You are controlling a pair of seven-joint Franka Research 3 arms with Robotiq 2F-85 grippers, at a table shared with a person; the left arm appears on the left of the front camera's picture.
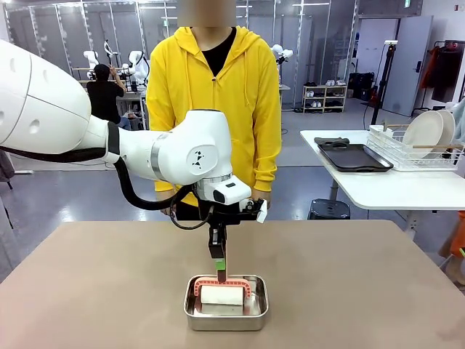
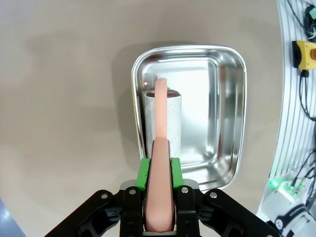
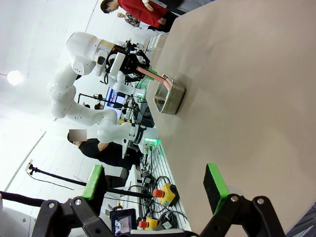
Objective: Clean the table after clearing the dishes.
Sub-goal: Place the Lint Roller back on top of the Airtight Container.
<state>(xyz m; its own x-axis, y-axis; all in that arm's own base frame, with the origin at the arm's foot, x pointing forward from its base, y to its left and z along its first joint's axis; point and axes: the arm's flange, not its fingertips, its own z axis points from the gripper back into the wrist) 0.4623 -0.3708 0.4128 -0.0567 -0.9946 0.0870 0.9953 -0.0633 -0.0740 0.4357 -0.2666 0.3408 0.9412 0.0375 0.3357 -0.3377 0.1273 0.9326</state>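
Note:
The taupe table (image 1: 349, 276) carries a small steel pan (image 1: 190, 313) near its front middle. In the pan sits a white cleaning roller (image 1: 221, 296) with a salmon-pink arched handle (image 1: 221, 283). My left gripper (image 1: 220, 273) reaches straight down and is shut on the top of that handle. In the left wrist view the green pads (image 2: 144, 173) clamp the handle (image 2: 161, 113) over the white roller (image 2: 175, 123). My right gripper (image 3: 155, 185) hangs open and holds nothing, off the table's edge. The dishes, white plates (image 1: 429, 131), stand in a wire rack on the white side table.
A person in a yellow hoodie (image 1: 214, 94) stands at the far edge, right behind my left arm. Dark trays (image 1: 356, 156) lie on the white side table (image 1: 385, 189) at the right. Bare tabletop lies all around the pan (image 2: 227, 108).

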